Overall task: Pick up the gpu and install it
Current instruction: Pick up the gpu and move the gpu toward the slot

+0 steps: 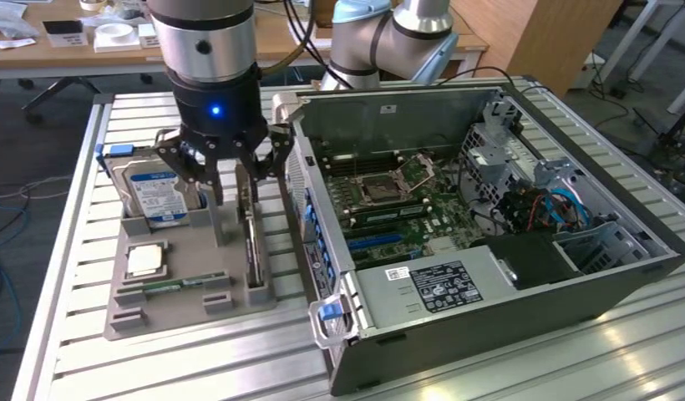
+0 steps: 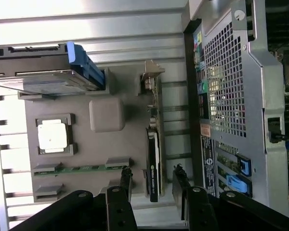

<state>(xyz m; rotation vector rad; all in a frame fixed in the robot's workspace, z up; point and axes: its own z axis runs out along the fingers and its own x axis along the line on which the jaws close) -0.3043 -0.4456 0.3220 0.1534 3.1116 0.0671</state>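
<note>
The gripper (image 1: 238, 227) hangs low over the tray (image 1: 131, 317), jaws wide apart and holding nothing. In the wrist view its fingers (image 2: 126, 180) stand either side of the gpu (image 2: 154, 144), with a gap showing on each side. The gpu stands on edge in a slot on the tray's side nearest the case (image 1: 610, 276), its metal bracket (image 2: 153, 77) at the far end from the gripper. Its bottom edge is sunk in the slot, and its near end is in view between the fingers.

In the exterior view the gpu (image 1: 252, 255) shows only as a thin dark edge, partly covered by a finger, so its faces cannot be made out. Also on the tray are the hard drive (image 1: 155, 196), upright with its lower part hidden in its slot, the CPU (image 1: 145, 261) and the memory stick (image 1: 169, 284). The case lies open on the table (image 1: 209, 359), just beside the tray
</note>
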